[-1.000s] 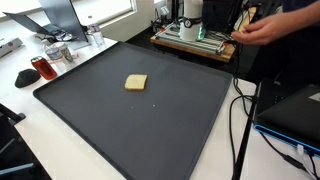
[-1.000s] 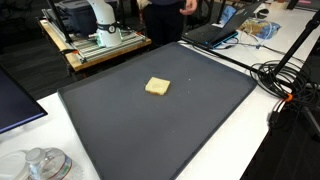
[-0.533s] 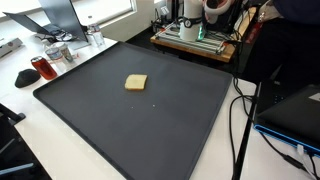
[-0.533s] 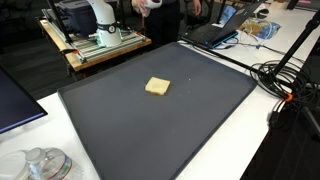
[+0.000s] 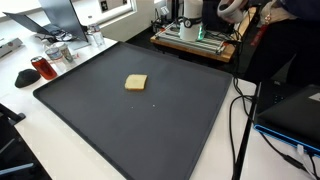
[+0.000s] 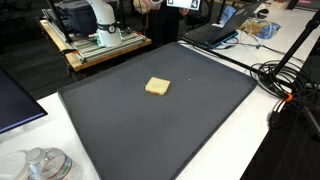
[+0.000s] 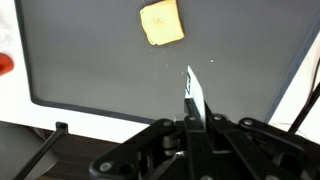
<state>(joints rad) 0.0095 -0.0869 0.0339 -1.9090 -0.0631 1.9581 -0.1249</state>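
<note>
The fingers (image 7: 194, 95) are pressed together with a thin white thing between them, their tips showing over the black mat (image 7: 90, 60) in the wrist view. The yellow square piece (image 7: 161, 23) lies flat on that mat, well apart from the fingertips. In both exterior views the mat covers most of the desk (image 5: 50, 140), and the piece sits near the mat's middle.

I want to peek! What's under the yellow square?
The big black mat lies under the yellow square. The spot right beneath it is covered.
</note>
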